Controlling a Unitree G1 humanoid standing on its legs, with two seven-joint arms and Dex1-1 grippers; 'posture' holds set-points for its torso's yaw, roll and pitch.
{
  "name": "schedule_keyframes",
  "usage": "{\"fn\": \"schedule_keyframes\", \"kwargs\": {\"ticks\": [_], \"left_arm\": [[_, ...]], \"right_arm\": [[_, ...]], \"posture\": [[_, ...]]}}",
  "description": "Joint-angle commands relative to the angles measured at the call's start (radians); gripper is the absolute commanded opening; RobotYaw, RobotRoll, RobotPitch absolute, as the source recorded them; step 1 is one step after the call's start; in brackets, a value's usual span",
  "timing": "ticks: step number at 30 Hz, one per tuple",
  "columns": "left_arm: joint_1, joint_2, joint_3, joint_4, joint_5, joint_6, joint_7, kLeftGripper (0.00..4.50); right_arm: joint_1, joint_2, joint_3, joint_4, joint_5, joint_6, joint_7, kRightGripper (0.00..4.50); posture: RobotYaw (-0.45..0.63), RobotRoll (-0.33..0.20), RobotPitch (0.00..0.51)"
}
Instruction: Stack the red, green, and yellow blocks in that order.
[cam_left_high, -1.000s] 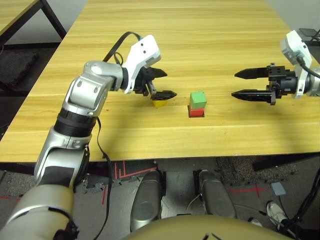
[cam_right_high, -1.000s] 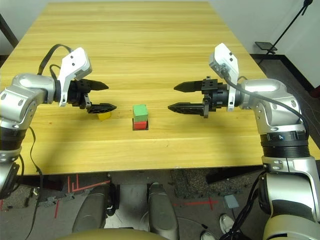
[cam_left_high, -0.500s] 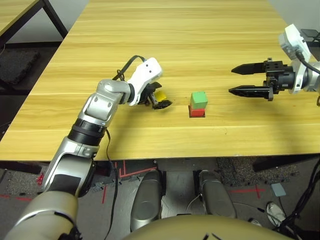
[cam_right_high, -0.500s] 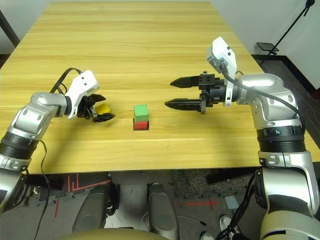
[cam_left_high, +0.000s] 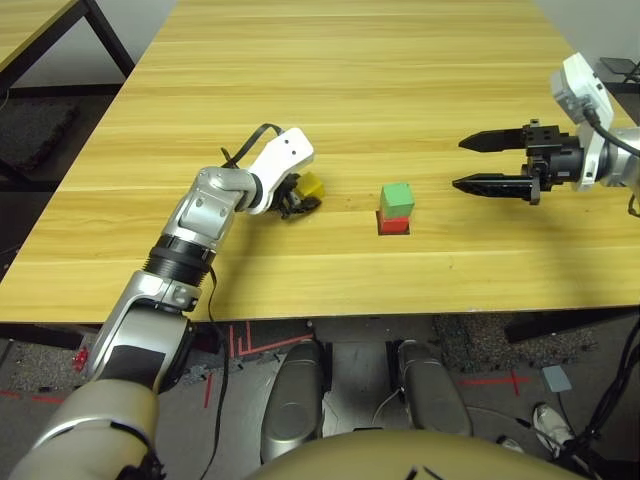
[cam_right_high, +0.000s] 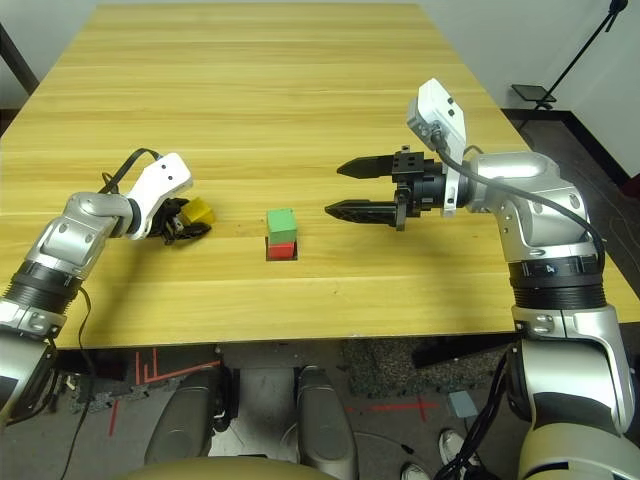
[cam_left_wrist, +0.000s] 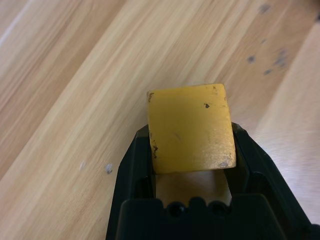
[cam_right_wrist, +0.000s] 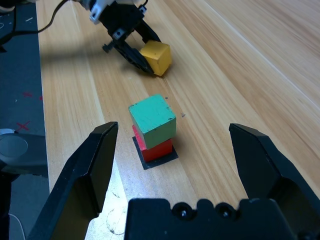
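The green block (cam_left_high: 397, 199) sits on top of the red block (cam_left_high: 394, 225) near the middle of the table, and the red one rests on a flat black patch (cam_right_wrist: 145, 162). The yellow block (cam_left_high: 311, 187) lies on the wood to their left. My left gripper (cam_left_high: 303, 200) is low on the table and shut on the yellow block (cam_left_wrist: 190, 127), one black finger against each side face. To the right of the stack my right gripper (cam_left_high: 460, 163) hovers open and empty, its fingers pointing at the green block (cam_right_wrist: 151, 120).
The wooden table (cam_left_high: 400, 60) stretches far behind the blocks, and its front edge (cam_left_high: 330, 310) is close to the stack. Another table (cam_left_high: 30, 30) stands off to the left. A stand's foot (cam_right_high: 530, 92) rests on the floor at the right.
My left gripper came down around the yellow block and shut on it, turning it slightly. My right gripper drifted a little toward the stack and stayed open.
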Motion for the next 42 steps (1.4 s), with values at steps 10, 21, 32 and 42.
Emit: {"fn": "schedule_keyframes", "kwargs": {"ticks": [10,21,32,42], "left_arm": [[-0.235,0.031,-0.036,-0.234,-0.153,0.261,-0.163,2.00],[-0.325,-0.078,-0.197,-0.112,-0.105,0.243,-0.188,2.00],[-0.345,-0.140,-0.242,-0.162,-0.113,0.319,-0.161,2.00],[-0.312,-0.161,-0.252,-0.173,-0.121,0.321,-0.138,2.00]], "right_arm": [[0.052,-0.021,0.000,-0.033,0.010,0.001,0.043,4.50],[0.107,-0.024,-0.022,-0.091,0.029,0.019,0.027,4.50],[0.144,-0.031,-0.042,-0.117,0.034,0.028,0.009,4.50],[0.149,-0.034,-0.052,-0.128,0.033,0.036,0.001,4.50]], "posture": [[0.23,-0.081,0.090],[0.19,-0.055,0.082],[0.18,-0.042,0.079],[0.16,-0.050,0.085]]}}
